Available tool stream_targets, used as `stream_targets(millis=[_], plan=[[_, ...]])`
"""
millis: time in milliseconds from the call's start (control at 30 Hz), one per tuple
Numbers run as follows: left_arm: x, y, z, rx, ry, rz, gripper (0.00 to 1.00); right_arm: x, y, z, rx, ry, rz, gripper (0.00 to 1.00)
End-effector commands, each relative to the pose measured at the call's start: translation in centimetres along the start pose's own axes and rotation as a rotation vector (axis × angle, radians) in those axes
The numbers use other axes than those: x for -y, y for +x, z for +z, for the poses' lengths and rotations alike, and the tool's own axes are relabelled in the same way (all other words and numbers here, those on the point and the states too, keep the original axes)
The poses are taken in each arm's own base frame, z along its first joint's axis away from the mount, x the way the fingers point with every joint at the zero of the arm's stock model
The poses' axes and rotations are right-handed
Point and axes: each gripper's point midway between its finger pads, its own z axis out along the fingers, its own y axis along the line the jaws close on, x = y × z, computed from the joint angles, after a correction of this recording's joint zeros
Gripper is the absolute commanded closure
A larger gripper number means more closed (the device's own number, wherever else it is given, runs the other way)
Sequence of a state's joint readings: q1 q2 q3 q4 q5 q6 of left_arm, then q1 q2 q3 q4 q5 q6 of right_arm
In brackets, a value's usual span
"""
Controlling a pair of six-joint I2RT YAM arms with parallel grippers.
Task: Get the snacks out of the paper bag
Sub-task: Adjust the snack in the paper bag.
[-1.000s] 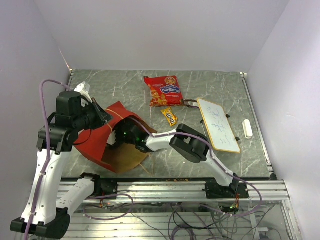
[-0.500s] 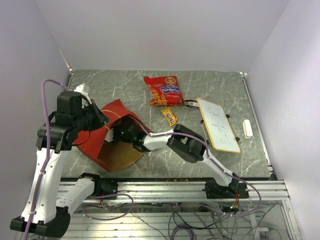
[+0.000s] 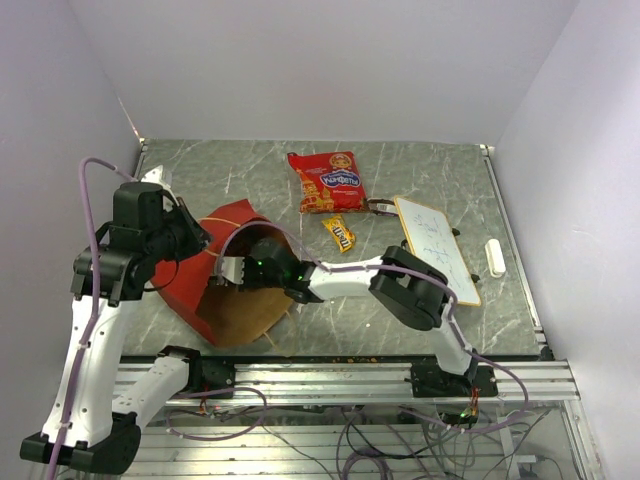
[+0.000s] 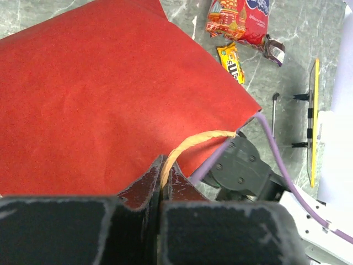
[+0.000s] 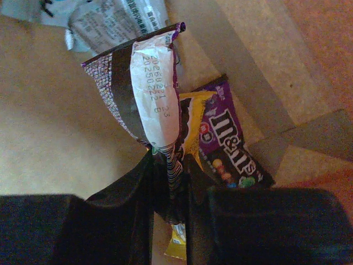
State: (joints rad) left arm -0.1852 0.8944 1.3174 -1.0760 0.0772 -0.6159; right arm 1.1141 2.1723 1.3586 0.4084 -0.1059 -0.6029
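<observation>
The paper bag [image 3: 205, 255], red outside and brown inside, lies on its side with its mouth toward the near right. My left gripper [image 4: 161, 172] is shut on its tan string handle [image 4: 193, 141] and holds it up. Reaching into the mouth, my right gripper [image 5: 168, 165] is shut on a dark, silvery-striped wrapper [image 5: 146, 83]. Beside it in the bag lie a purple candy packet [image 5: 231, 146] and a silvery packet [image 5: 110, 19]. Outside lie the large red packet [image 3: 327, 180], a small yellow packet [image 3: 340, 232] and a dark wrapper [image 3: 378, 207].
A white wood-framed board [image 3: 435, 248] lies right of the snacks, with a small white block [image 3: 494, 257] beyond it near the table's right edge. The right arm's elbow [image 3: 412, 296] hangs over the near end of the board.
My right gripper has closed on the striped wrapper inside the bag, and that arm's elbow has swung to the right. The left gripper still holds the handle; the bag has shifted slightly.
</observation>
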Motion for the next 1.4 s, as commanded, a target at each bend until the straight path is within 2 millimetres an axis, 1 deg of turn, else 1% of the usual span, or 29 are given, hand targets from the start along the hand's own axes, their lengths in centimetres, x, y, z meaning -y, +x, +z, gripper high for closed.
stream_targets(millis=[0, 100, 233, 300, 400, 433, 500, 600, 700, 767, 800, 833, 900, 967, 1000, 1033, 1067, 1100, 1167, 1200, 1233, 1300, 1333, 1367], plan=[[-0.6, -0.7, 0.2, 0.031, -0.043, -0.012, 0.93, 0.2, -2.2, -3.0, 0.02, -0.031, 0.058, 1.0], [-0.4, -0.6, 0.7, 0.029, -0.026, -0.021, 0.93, 0.1, -3.0, -5.4, 0.034, -0.032, 0.102, 1.0], [-0.2, -0.6, 1.1, 0.036, -0.014, -0.024, 0.93, -1.4, -4.0, -8.2, 0.073, -0.085, 0.193, 1.0], [-0.3, -0.8, 0.9, 0.044, -0.02, -0.018, 0.93, -1.5, -4.7, -9.7, 0.085, -0.095, 0.221, 1.0], [-0.2, -1.0, 0.9, 0.047, -0.016, 0.0, 0.93, -1.9, -4.3, -11.6, 0.056, -0.095, 0.25, 1.0], [-0.2, -1.0, 1.0, 0.045, -0.017, 0.004, 0.93, -1.7, -4.4, -12.3, 0.049, -0.087, 0.25, 1.0], [-0.1, -0.9, 1.2, 0.038, -0.012, 0.005, 0.93, -2.2, -3.8, -13.9, 0.029, -0.096, 0.245, 1.0], [0.1, -0.9, 1.8, 0.035, 0.005, 0.005, 0.93, -2.0, -4.0, -16.6, 0.011, -0.093, 0.224, 1.0], [0.2, -0.9, 2.2, 0.026, 0.006, 0.01, 0.93, -1.5, -3.6, -19.5, -0.02, -0.06, 0.205, 1.0], [0.3, -0.8, 2.3, 0.021, 0.01, 0.011, 0.93, -1.0, -4.1, -20.7, -0.001, -0.046, 0.189, 1.0], [0.5, -0.9, 2.2, 0.021, 0.022, 0.012, 0.93, -1.0, -4.6, -20.9, 0.016, -0.055, 0.172, 1.0], [0.7, -0.8, 2.2, 0.018, 0.035, 0.009, 0.93, -0.9, -5.1, -20.5, 0.034, -0.064, 0.162, 1.0], [1.3, -0.8, 2.1, 0.017, 0.068, 0.004, 0.93, -0.8, -5.8, -18.8, 0.063, -0.086, 0.152, 1.0], [1.9, -0.8, 1.9, 0.018, 0.097, -0.002, 0.93, -0.7, -6.9, -16.1, 0.091, -0.128, 0.155, 1.0], [2.2, -0.9, 1.8, 0.016, 0.108, -0.003, 0.93, -0.3, -7.9, -14.7, 0.118, -0.134, 0.167, 1.0], [2.4, -1.0, 1.6, 0.017, 0.116, -0.001, 0.93, 0.1, -8.3, -13.2, 0.136, -0.125, 0.187, 1.0], [2.5, -1.1, 1.4, 0.016, 0.119, 0.002, 0.93, 0.4, -8.0, -11.5, 0.138, -0.103, 0.214, 1.0], [2.5, -1.1, 1.2, 0.014, 0.118, 0.009, 0.93, 1.1, -8.2, -10.3, 0.157, -0.063, 0.237, 1.0], [2.7, -1.3, 0.8, 0.016, 0.121, 0.018, 0.93, 2.3, -7.6, -7.7, 0.167, 0.008, 0.269, 1.0], [2.8, -1.3, 0.7, 0.013, 0.123, 0.02, 0.93, 2.5, -7.3, -6.5, 0.166, 0.027, 0.272, 1.0], [2.8, -1.4, 0.7, 0.012, 0.124, 0.022, 0.93, 2.3, -6.8, -5.2, 0.16, 0.03, 0.264, 1.0], [2.9, -1.5, 0.5, 0.01, 0.123, 0.025, 0.93, 2.4, -5.9, -3.6, 0.16, 0.061, 0.243, 1.0], [3.0, -1.6, 0.5, 0.008, 0.122, 0.028, 0.93, 2.0, -5.2, -2.9, 0.162, 0.067, 0.227, 0.96], [2.9, -1.7, 0.5, 0.005, 0.114, 0.03, 0.93, 2.0, -4.9, -2.5, 0.17, 0.081, 0.204, 0.86]])
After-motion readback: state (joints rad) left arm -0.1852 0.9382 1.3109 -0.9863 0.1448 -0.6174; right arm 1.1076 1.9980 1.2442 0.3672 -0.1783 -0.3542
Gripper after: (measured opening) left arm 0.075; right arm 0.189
